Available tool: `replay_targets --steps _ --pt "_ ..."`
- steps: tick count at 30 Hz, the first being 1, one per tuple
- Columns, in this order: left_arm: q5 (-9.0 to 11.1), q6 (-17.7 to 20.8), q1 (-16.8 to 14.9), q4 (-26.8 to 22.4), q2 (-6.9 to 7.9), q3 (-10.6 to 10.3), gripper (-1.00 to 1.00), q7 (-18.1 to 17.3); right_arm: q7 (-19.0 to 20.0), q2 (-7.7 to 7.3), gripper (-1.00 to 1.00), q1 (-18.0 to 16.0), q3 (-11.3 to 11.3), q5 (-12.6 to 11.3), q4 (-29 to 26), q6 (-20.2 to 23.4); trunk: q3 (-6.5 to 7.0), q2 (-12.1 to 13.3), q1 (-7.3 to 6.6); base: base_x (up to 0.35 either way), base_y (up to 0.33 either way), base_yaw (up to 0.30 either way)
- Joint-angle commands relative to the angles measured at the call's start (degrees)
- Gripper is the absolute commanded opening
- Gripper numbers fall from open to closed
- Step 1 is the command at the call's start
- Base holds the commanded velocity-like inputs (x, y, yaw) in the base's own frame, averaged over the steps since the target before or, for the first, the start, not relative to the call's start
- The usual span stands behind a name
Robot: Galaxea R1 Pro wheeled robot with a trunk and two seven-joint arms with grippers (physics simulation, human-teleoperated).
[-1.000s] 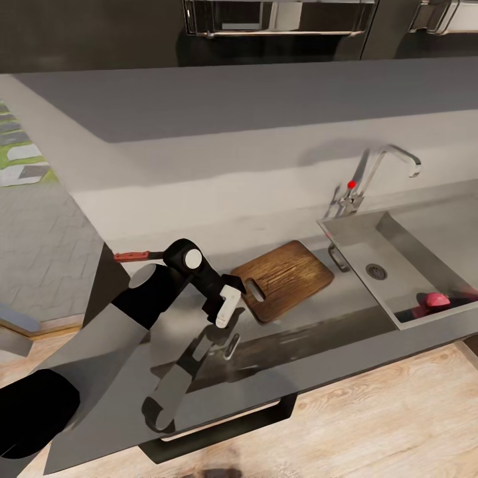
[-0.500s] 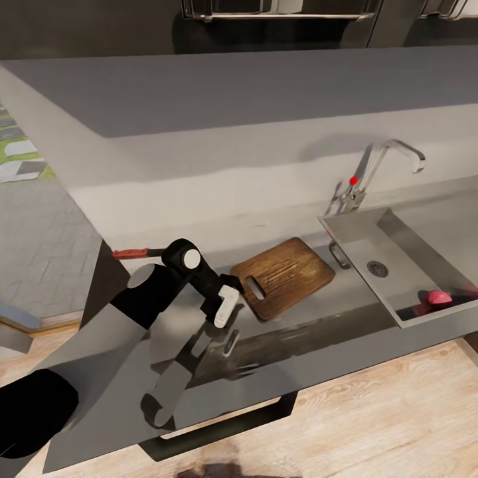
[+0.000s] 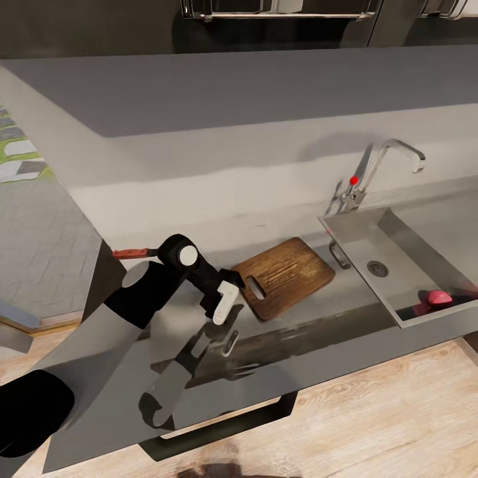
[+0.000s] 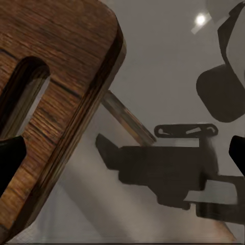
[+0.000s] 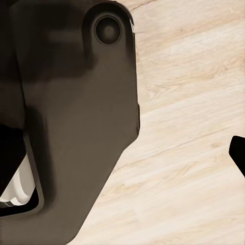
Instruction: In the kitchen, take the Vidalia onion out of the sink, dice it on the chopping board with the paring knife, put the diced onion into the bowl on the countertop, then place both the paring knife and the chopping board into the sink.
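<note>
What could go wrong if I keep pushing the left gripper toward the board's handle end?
The left gripper is open at the chopping board's slotted end, with the board edge beside one fingertip in the left wrist view; closing here may shove the board rather than grip it. The Vidalia onion sits in the sink, so moving the board now looks premature. The paring knife lies behind the arm, where an elbow swing could knock it.

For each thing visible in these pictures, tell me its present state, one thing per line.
Vidalia onion: whole, lying in the sink.
Chopping board: flat on the countertop, bare.
Paring knife: lying on the countertop, untouched.
Sink: dry, tap not running.
Left gripper: jaws open, at the board's slotted end, holding nothing.
Right gripper: over the wooden floor; jaws' state unclear.
</note>
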Motion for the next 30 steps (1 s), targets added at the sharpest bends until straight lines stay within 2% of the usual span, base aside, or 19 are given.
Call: replay_targets --steps 1,9,30 --pt "-0.1 0.0 -0.1 -0.8 0.16 -0.1 1.00 -0.1 -0.2 0.02 1.00 0.0 -0.1 0.1 0.0 -0.2 -0.08 -0.1 0.03 0.000 0.000 0.000" --pt "-0.2 0.1 -0.1 -1.4 0.34 2.5 1.00 -0.1 -0.2 -0.01 1.00 0.0 -0.1 0.1 0.0 -0.2 -0.08 -0.1 0.03 0.000 0.000 0.000" --pt "-0.2 0.1 -0.1 0.1 0.20 2.7 1.00 0.0 -0.2 -0.04 1.00 0.0 -0.1 0.1 0.0 -0.2 -0.08 -0.1 0.03 0.013 0.000 0.000"
